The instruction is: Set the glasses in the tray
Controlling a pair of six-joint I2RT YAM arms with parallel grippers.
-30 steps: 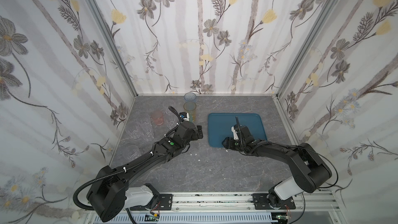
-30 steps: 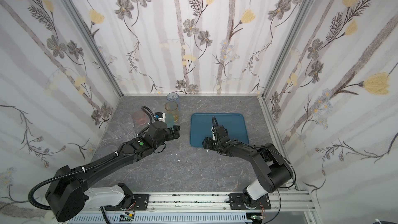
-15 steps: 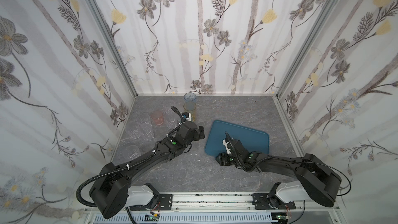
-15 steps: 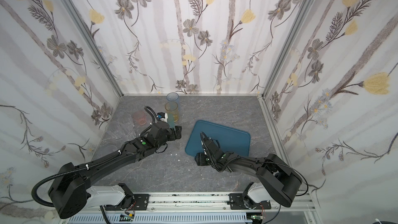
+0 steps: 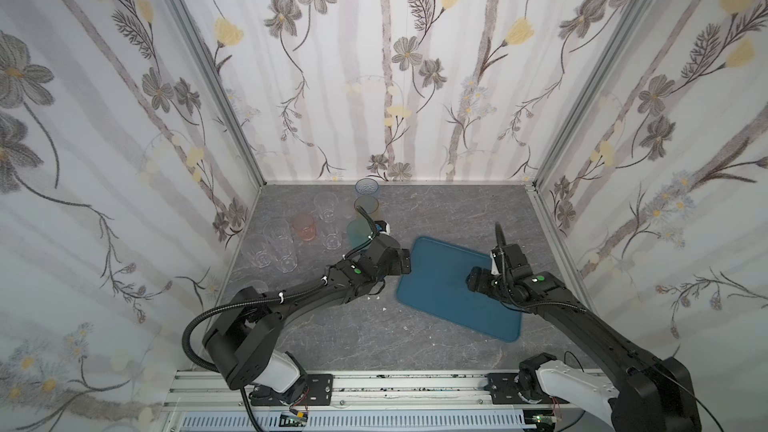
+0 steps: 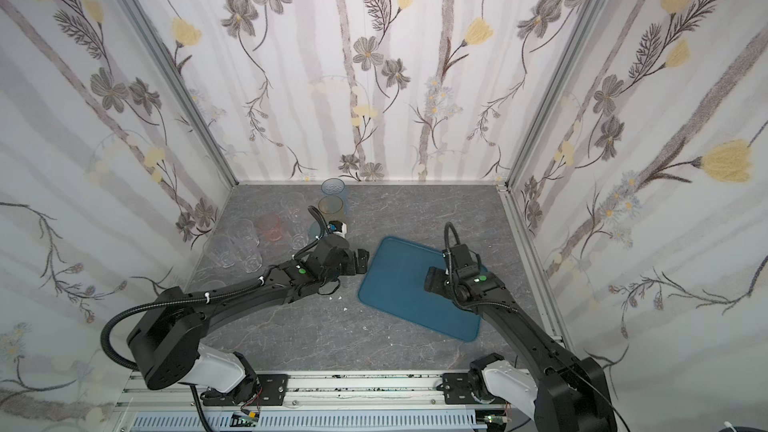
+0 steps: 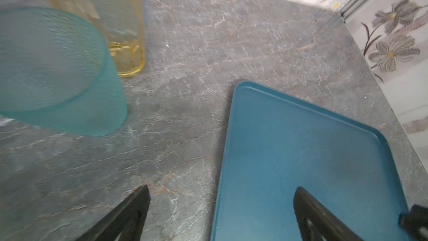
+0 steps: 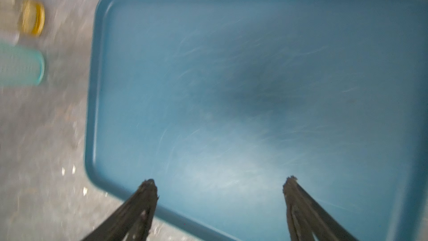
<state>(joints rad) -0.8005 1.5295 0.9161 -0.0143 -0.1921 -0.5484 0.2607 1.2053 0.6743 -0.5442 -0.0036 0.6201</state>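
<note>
Since all the glasses (image 5: pixel 279 238) stand grouped on the far-left part of the desk (image 5: pixel 436 209) while the tray (image 5: pixel 440 297) lies bare and skewed on the right, the coming move turns on which arm sits nearer that group.

In both top views it is the left arm. The left claw (image 5: pixel 405 261) hangs just beside the tray's left edge, pointing toward the tray and away from the glasses. The teal glass (image 5: pixel 355 230) stands upright close behind its wrist, toward the far-left corner, with the amber glass (image 5: pixel 366 205) just beyond it. I judge that the claw must swing round before it can close on either. The right claw (image 6: pixel 430 280) hovers over the tray's right half, well apart from the glasses, with most of the tray between them.

Seen from the left wrist, the left claw (image 7: pixel 222 205) stands wide and empty, one finger over bare desk and one over the tray (image 7: pixel 301 147). The teal glass (image 7: pixel 58 77) and amber glass (image 7: pixel 111 19) stand off to one side of its line, not between the fingers, the teal one nearer.

Seen from the right wrist, which is blurred, the right claw (image 8: pixel 220 193) is spread wide with nothing in it above the empty tray (image 8: pixel 231 66). The teal glass (image 8: pixel 20 66) and amber glass (image 8: pixel 32 17) lie past the tray's short edge.
</note>
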